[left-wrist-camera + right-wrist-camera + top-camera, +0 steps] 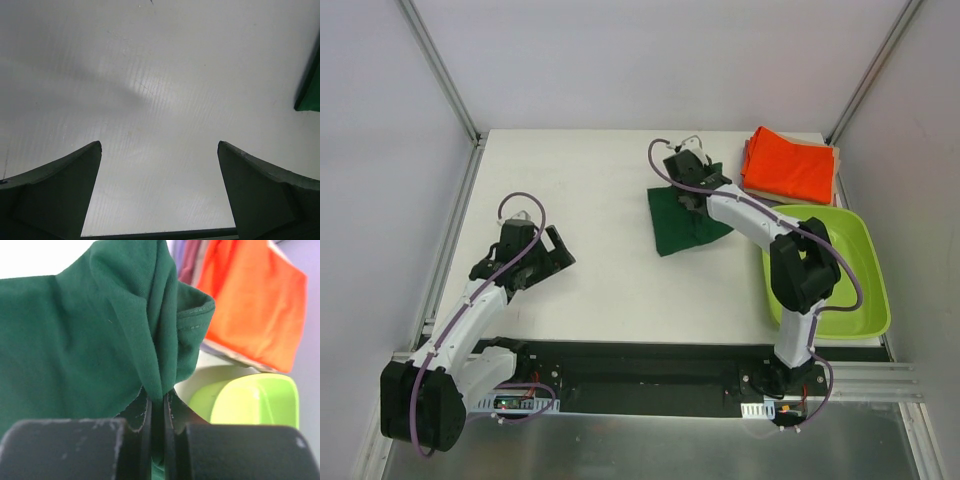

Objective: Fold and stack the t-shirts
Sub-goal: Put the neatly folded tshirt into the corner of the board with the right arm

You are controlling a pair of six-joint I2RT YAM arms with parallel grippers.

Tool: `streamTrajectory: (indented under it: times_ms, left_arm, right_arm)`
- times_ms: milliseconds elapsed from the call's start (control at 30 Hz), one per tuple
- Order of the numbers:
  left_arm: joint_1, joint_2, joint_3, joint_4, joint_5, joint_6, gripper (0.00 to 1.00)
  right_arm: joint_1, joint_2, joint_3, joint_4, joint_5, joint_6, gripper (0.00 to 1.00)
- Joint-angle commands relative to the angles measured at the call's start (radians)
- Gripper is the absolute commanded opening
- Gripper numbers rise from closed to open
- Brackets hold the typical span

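Observation:
The dark green shirt (682, 228) lies folded small on the table's middle right. My right gripper (688, 196) is shut on a pinched fold of the dark green shirt (100, 340), the cloth bunched between the jaws (157, 400). A stack of folded shirts with the bright orange shirt (790, 166) on top sits at the back right; beige and lavender edges show under it (220, 347). My left gripper (552, 255) is open and empty over bare table, left of the green shirt, whose edge shows in the left wrist view (310, 90).
The lime-green plastic bin (840, 270) stands at the right, near my right arm's elbow, and also shows in the right wrist view (250, 400). The white table (580, 180) ends at metal frame posts at the back corners.

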Motion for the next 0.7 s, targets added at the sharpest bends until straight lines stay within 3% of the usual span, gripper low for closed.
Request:
streamTrajectory:
  times_ms: [0,300,667]
  left_arm:
    - [0.013,-0.005,0.012,-0.043,-0.065,0.015,0.99]
    - [0.017,0.012,0.052,-0.081,-0.111,0.009,0.99]
    - [0.022,0.047,0.090,-0.114,-0.163,-0.011,0.99]
  right_arm:
    - [-0.055,-0.017,0.089,0.090,0.158,-0.129,0.01]
    - [-0.192,0.013,0.257,0.130,0.108,-0.199,0.01]
    - [-0.240,0.102,0.515,0.087,0.072,-0.287,0.01]
